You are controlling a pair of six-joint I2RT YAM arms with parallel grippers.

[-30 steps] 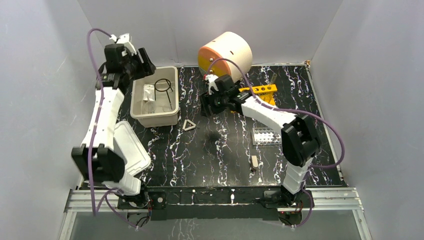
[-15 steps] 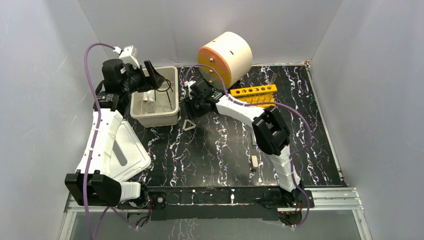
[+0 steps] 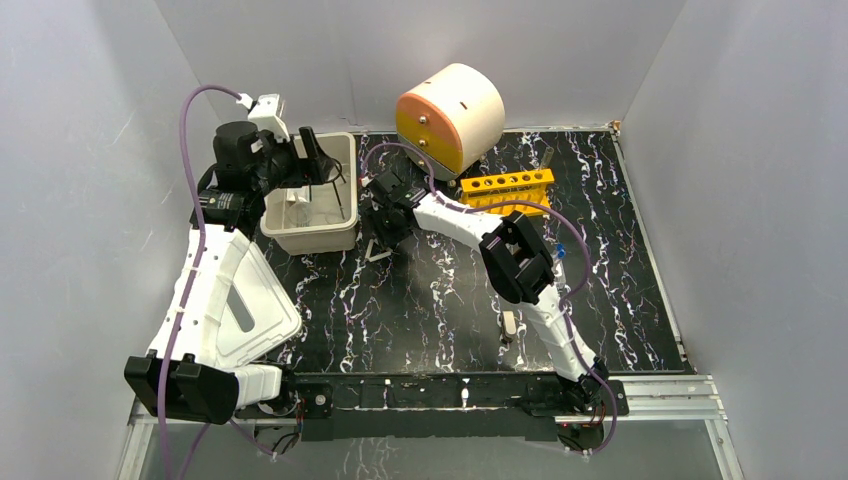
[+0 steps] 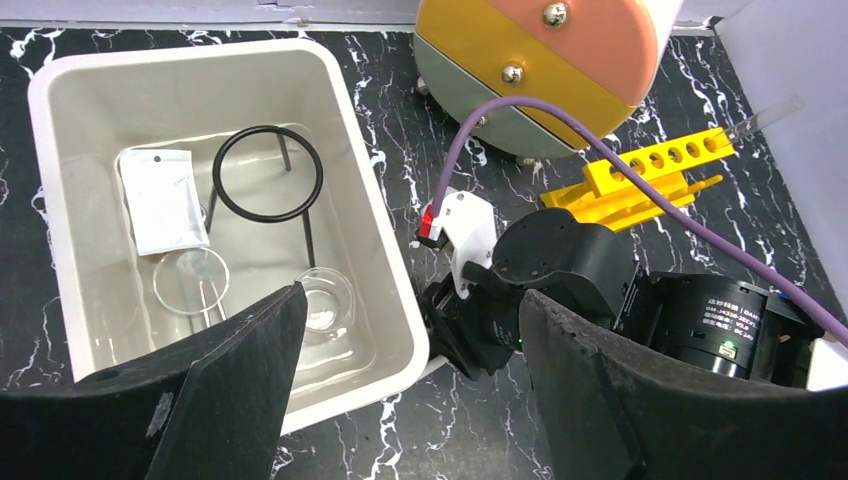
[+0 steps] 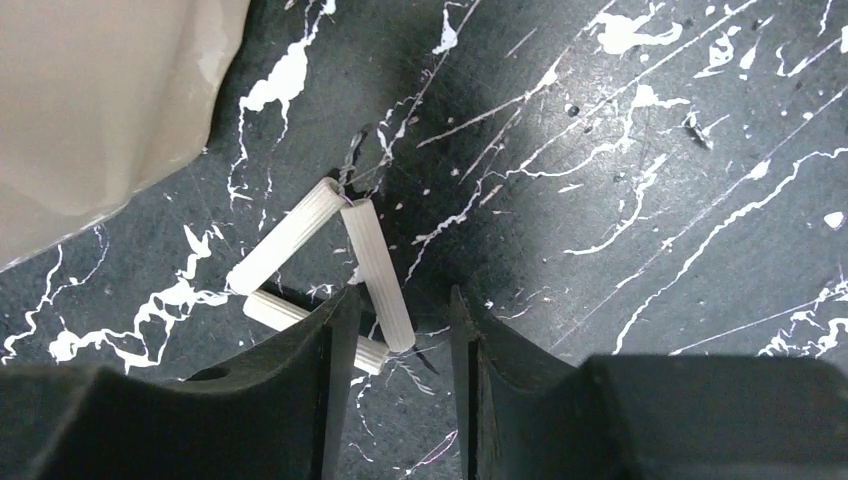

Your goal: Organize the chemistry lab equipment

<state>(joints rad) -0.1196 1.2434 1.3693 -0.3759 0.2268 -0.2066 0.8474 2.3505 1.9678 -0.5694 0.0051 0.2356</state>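
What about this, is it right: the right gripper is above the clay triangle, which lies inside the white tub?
No: the clay triangle under the right gripper lies on the table beside the white tub; the right wrist view shows it.

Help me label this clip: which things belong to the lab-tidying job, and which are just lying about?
Job: triangle, black ring, white pad, glass beaker.
Lying about: drawer unit, yellow rack, white tub, white lid.

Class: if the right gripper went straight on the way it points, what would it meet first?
Probably the triangle: one white side lies between the fingers of the right gripper, on the table. Depth is unclear.
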